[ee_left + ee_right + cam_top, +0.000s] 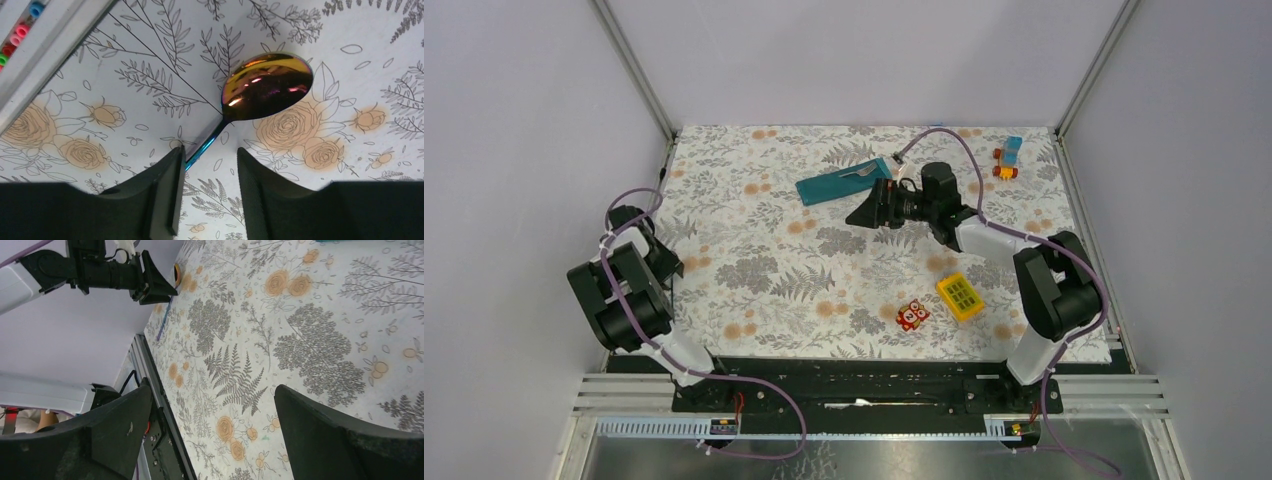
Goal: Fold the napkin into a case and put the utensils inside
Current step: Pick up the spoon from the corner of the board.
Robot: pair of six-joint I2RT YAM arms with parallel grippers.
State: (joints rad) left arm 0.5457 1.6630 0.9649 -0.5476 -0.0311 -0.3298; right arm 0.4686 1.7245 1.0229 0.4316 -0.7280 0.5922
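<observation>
The L arm [624, 300] is folded up tight, elbow bent, by the L edge of the flowery table [754, 250]. Its wrist tips down, so the L gripper [211, 152] hangs low over the cloth. The L fingers [165, 190] are partway apart, one on each side of the spoon [267, 85] handle. The thin blue handle runs right by the inner edge of one finger. The other finger is not touching it, so no squeeze on it.

The spoon lies flat. Its long line goes slanted: the handle end sits btwn the fingers, and the shiny pink-gold bowl points away, out past the fingertips and a bit to one side.

The R arm [994, 240] is stretched out far over the table, w/ its wrist turned sideways. The R gripper [212, 390] is spread wide w/ nothing in it.

The teal case [839, 185] lies flat just past the R fingertips, not touching them. Its long side runs slanted across them. A fork [861, 172] shows on top of it.
</observation>
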